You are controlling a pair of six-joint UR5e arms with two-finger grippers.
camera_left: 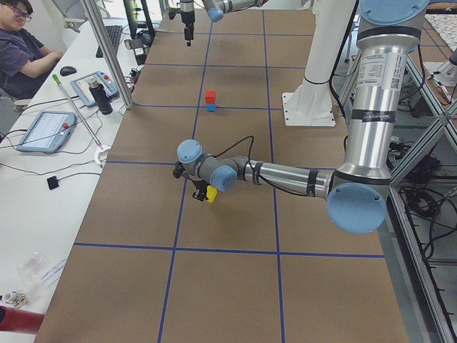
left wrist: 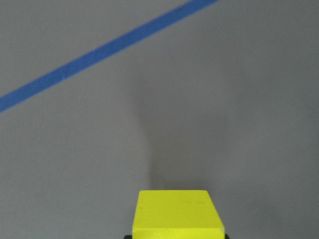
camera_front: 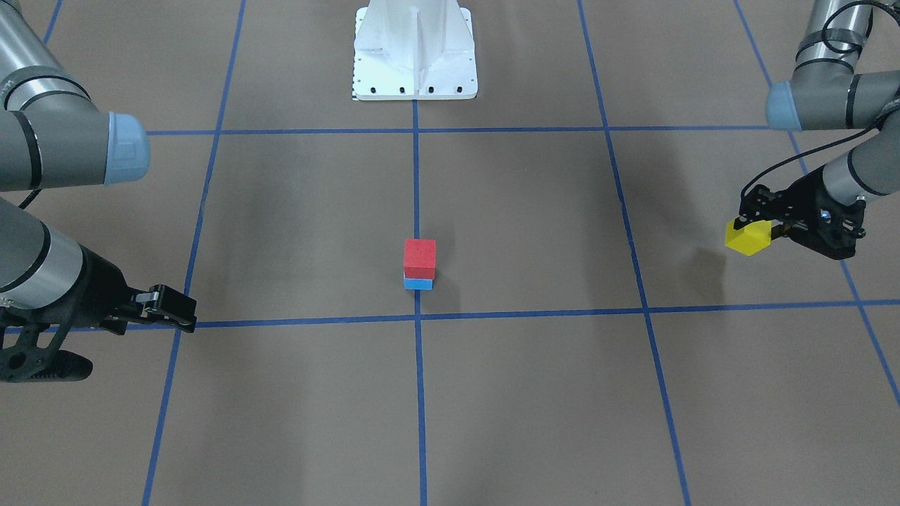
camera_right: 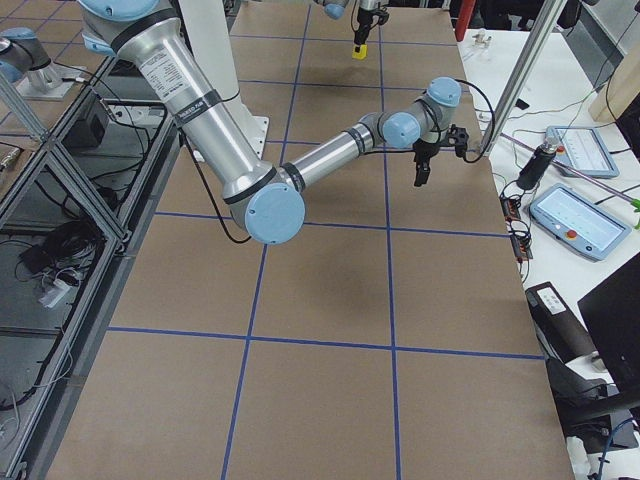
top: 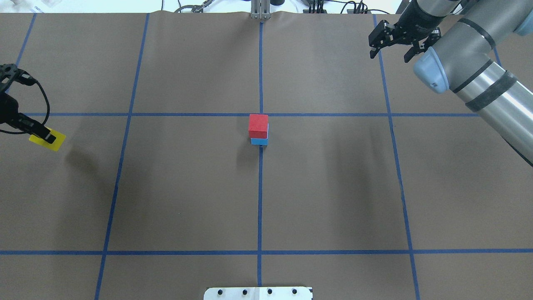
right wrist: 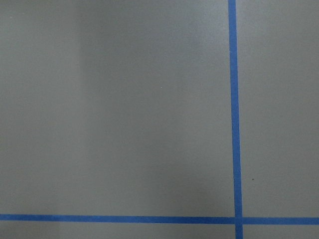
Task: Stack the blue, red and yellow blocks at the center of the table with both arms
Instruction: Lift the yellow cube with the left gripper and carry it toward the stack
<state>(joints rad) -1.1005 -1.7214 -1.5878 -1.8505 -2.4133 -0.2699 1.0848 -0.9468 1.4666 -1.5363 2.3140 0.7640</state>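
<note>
Left hand [camera_front: 754,226] grips the yellow block [camera_front: 747,241], lifted off the worktop [camera_front: 534,393] well out to the side. Red block [camera_front: 420,256] sits on the blue block [camera_front: 418,284] by the centre tape crossing [camera_front: 419,317] (right on a tape line [camera_front: 416,190]) — and the right hand [top: 389,52] hangs far off, spread wide, empty.

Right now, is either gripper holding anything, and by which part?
The left gripper pinches the yellow block by two opposite sides, near its top. The right gripper is open and empty.
</note>
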